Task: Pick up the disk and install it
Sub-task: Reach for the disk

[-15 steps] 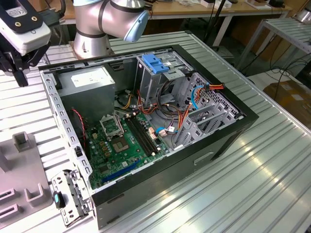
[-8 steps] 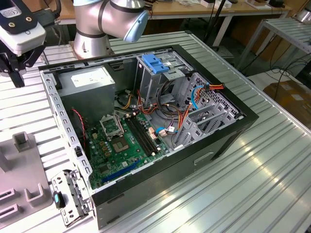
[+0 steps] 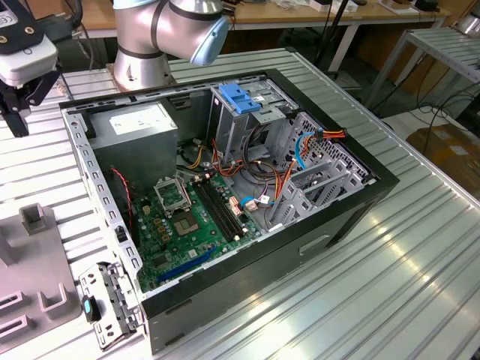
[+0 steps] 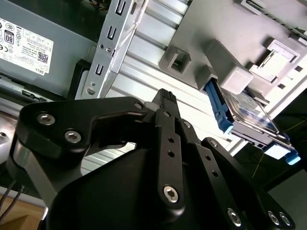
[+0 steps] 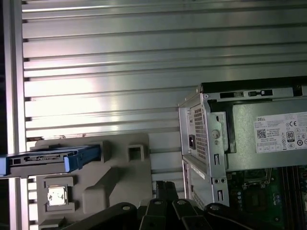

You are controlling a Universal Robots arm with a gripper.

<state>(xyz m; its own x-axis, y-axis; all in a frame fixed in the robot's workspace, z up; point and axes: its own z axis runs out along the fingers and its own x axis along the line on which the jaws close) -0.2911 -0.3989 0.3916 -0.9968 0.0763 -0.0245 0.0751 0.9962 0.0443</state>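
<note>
The disk (image 4: pixel 250 111) is a silver drive in blue rails, standing on edge in a slot of the grey fixture (image 4: pixel 230 28). In the first wrist view the disk (image 5: pixel 45 160) shows edge-on at the fixture's (image 5: pixel 120 167) side. My gripper (image 5: pixel 165 189) hangs above the ribbed table between the fixture and the open computer case (image 5: pixel 206 139), apart from the disk. Its black fingers (image 4: pixel 165 98) are shut together with nothing between them. At the exterior view's far left, the gripper (image 3: pixel 19 112) hovers over the table behind the fixture (image 3: pixel 34 262).
The open case (image 3: pixel 225 187) holds a motherboard (image 3: pixel 187 217), a grey power supply (image 3: pixel 142 127) and a drive cage topped by a bare blue bracket (image 3: pixel 240 97). A loose metal bracket (image 3: pixel 109 300) lies beside the case's front corner. The arm's base (image 3: pixel 142 52) stands behind the case.
</note>
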